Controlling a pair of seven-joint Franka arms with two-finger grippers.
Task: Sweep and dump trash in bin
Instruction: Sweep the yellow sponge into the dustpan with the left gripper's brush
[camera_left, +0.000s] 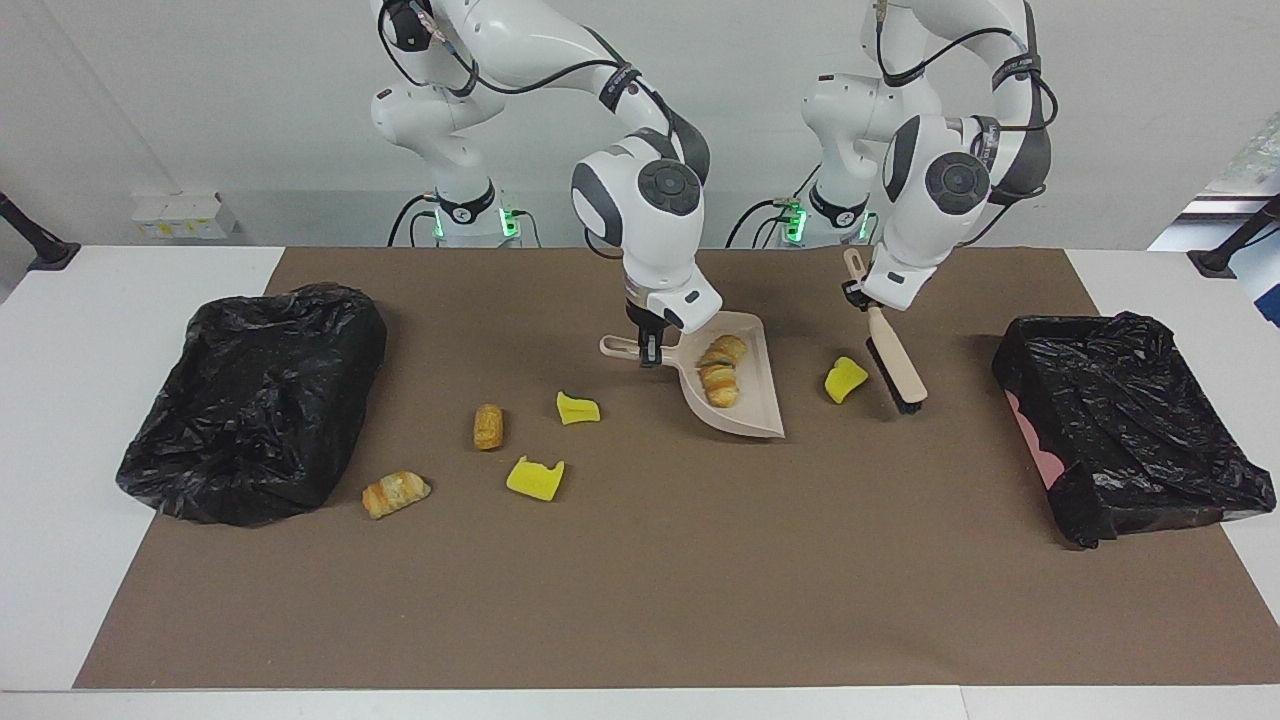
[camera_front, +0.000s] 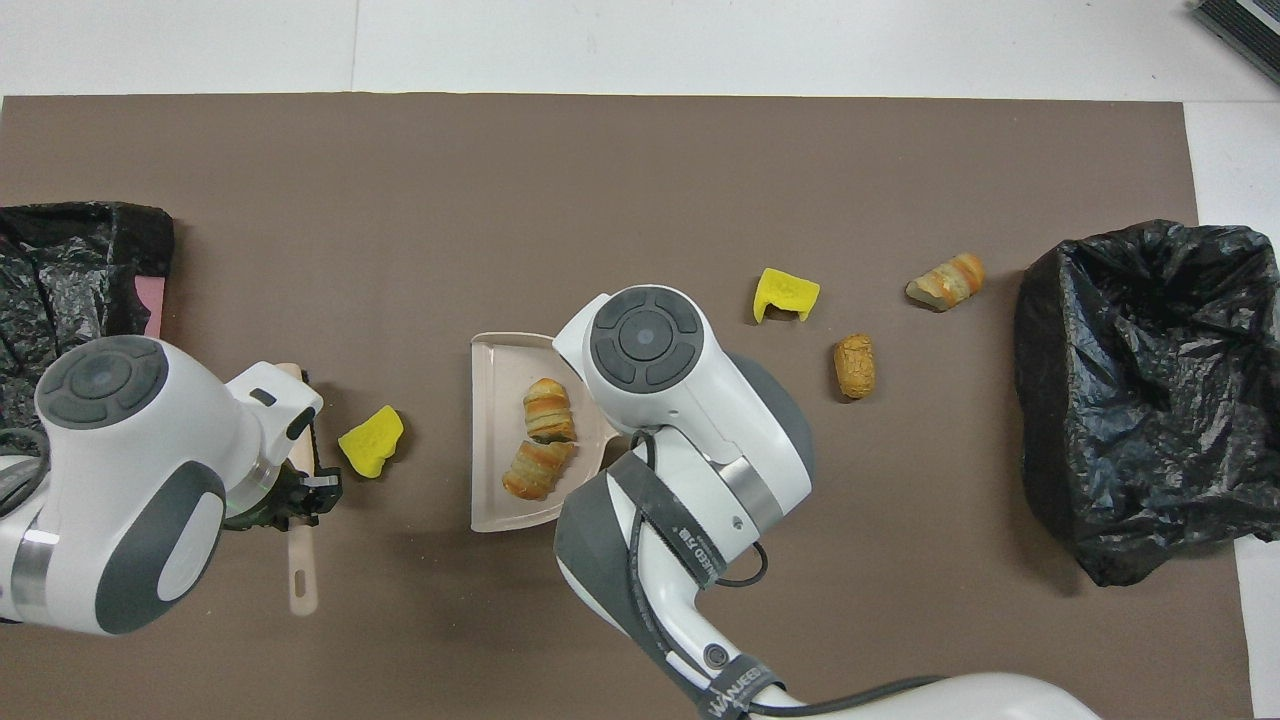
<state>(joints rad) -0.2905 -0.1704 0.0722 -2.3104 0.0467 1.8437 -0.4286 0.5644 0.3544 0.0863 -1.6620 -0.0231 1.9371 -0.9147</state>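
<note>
Now the sweeping is in hand: the right pincer (camera_left: 650, 352) is clamped on the dustpan (camera_left: 745, 412) handle, two rolls (camera_left: 721, 373) lying in the pan, while the left pincer (camera_left: 862, 292) grips the brush (camera_left: 896, 366), its bristles down just beside a yellow chunk (camera_left: 845, 379) that sits between brush and pan. Four more pieces lie on the worktop (camera_left: 640, 580) toward the right arm's end, near that bin (camera_left: 255, 400). Next, I judge, the brush must push the chunk into the pan mouth.
</note>
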